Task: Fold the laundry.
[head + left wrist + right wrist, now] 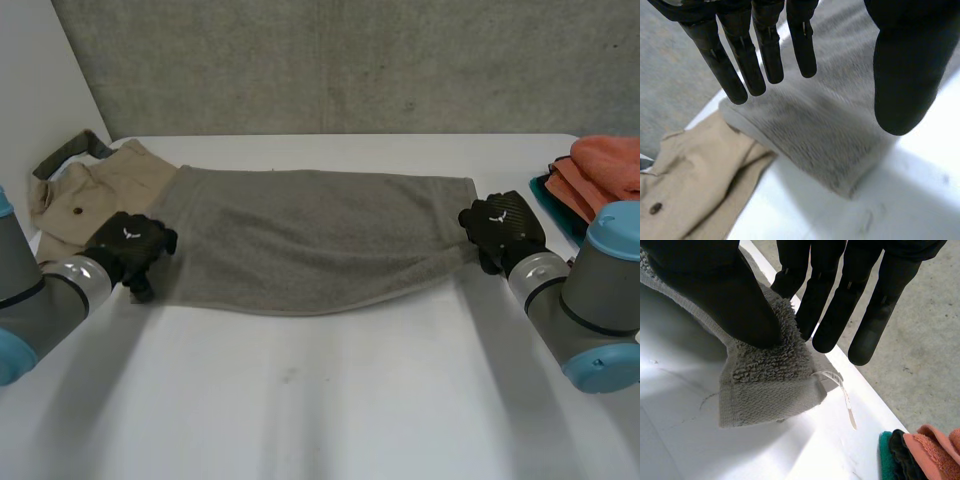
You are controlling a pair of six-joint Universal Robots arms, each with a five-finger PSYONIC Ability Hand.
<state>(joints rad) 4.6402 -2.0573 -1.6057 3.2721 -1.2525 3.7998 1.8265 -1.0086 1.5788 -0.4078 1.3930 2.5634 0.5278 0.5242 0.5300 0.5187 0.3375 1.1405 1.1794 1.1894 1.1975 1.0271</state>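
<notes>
A grey towel (310, 240) lies folded in a long band across the table. My left hand (132, 246) is at its left end. In the left wrist view that hand (765, 50) hovers just above the towel's folded end (830, 140), fingers straight and spread, thumb apart, holding nothing. My right hand (502, 226) is at the towel's right end. In the right wrist view its thumb (720, 295) pinches the towel's corner (770, 390) against the fingers, and the corner hangs slightly above the table.
A beige garment (95, 190) with a dark strap lies at the back left, partly under the towel's left end and beside it (700, 175). A stack of orange and teal cloths (600, 170) sits at the table's right edge (925, 452).
</notes>
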